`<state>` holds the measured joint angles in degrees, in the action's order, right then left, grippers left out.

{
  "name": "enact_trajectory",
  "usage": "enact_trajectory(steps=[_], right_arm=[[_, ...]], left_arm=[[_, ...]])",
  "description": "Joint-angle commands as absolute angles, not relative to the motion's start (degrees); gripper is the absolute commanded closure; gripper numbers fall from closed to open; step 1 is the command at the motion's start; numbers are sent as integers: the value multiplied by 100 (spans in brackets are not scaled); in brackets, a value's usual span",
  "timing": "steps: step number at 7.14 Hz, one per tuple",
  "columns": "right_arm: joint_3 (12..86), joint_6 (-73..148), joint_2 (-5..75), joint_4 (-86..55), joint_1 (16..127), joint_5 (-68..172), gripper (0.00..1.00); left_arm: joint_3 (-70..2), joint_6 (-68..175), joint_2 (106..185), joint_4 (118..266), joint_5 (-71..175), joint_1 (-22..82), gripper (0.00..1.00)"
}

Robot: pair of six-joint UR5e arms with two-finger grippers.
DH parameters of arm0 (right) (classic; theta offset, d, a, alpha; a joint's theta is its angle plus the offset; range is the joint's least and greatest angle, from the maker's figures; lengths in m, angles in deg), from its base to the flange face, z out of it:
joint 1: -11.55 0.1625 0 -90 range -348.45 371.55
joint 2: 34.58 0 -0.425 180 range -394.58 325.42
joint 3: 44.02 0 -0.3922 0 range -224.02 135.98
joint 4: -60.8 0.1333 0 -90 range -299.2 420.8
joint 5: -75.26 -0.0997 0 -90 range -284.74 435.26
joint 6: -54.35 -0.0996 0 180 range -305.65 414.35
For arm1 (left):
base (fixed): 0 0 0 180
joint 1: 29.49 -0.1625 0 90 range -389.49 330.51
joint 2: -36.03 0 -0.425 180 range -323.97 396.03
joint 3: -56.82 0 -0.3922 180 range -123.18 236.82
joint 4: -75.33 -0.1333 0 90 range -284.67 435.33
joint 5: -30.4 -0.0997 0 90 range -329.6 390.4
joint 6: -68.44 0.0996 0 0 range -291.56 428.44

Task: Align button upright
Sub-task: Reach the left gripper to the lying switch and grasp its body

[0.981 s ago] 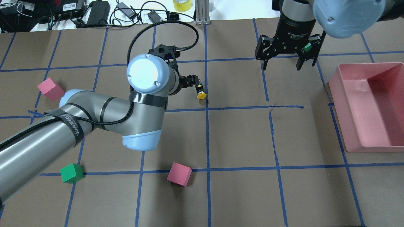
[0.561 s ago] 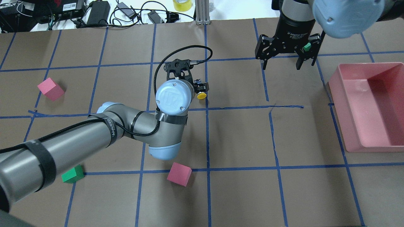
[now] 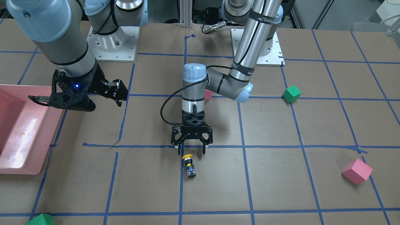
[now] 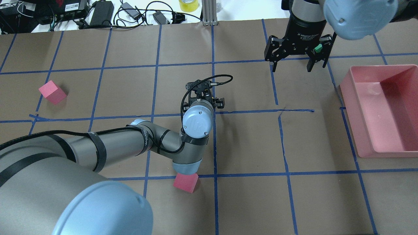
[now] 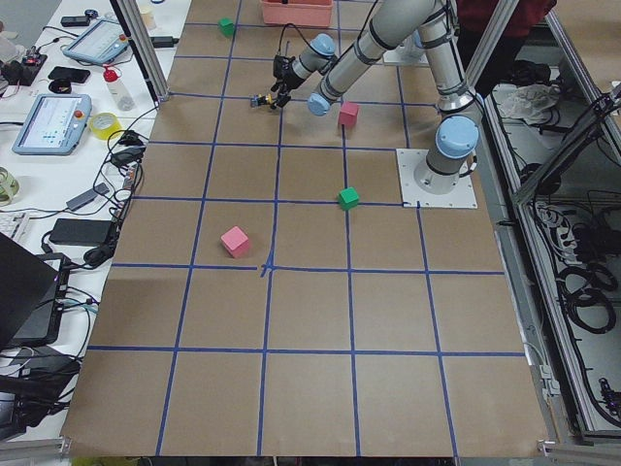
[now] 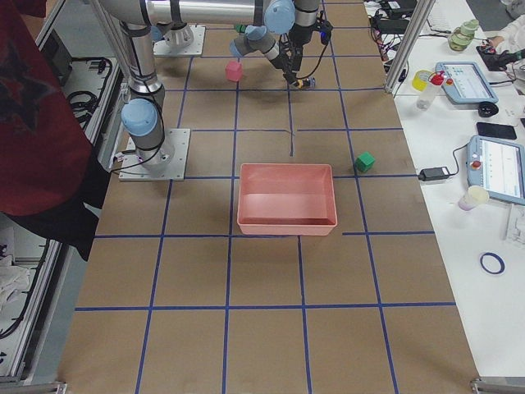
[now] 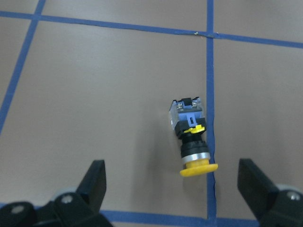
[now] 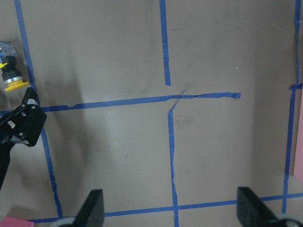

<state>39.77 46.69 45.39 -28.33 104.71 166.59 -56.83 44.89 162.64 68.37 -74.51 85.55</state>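
My left arm (image 4: 107, 150) comes in low over the table (image 4: 248, 140). The forearm is nearly level, the elbow is bent above a pink cube (image 4: 185, 182), and the wrist is slanted down near the table's middle. My right arm (image 3: 62, 47) hangs higher, on the side of the pink bin (image 4: 346, 94), with its wrist pointing almost straight down and clear of the bin.

My left gripper (image 3: 191, 152) is spread wide, its fingers pointing down just above the paper at a crossing of the blue tape. My right gripper (image 4: 291, 68) is spread wide too, in the air beside a tape line.

A second pink cube (image 4: 52, 92) and a green cube (image 3: 291, 93) sit well apart from both grippers.

The button (image 3: 189, 165) lies on its side on the paper, just past my left fingertips on the operators' side. Its yellow cap faces the gripper and its base block faces away.

From overhead, my own left wrist hides the button completely. The front-facing view shows it plainly. My left wrist camera shows it best: the button lies along a blue tape line with the cap's edge over the tape. It is off centre between my fingers (image 7: 97, 177) and touches neither. My right wrist camera catches only part of the button, at its left edge. In both side views the button is too small to read.
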Motion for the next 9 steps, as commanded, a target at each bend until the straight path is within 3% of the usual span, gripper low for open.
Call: enact_trajectory(steps=[1, 3, 5, 6, 9], right_arm=[[3974, 4679, 4540, -2833, 10471, 16693, 0], [3974, 4670, 4540, -2841, 10471, 16675, 0], [3983, 4670, 4540, -2832, 10471, 16684, 0], [3983, 4670, 4540, -2815, 10471, 16684, 0], [3983, 4679, 4531, -2841, 10471, 16693, 0]], left_arm=[[-5560, 4479, 16400, 6803, -7490, 8600, 0], [-5218, 4488, 16592, 6847, -7472, 8600, 1], [-5260, 4541, 16611, 6847, -7481, 8600, 10], [-5269, 4558, 16602, 6873, -7481, 8600, 23], [-5260, 4593, 16498, 7004, -7463, 8600, 100]])
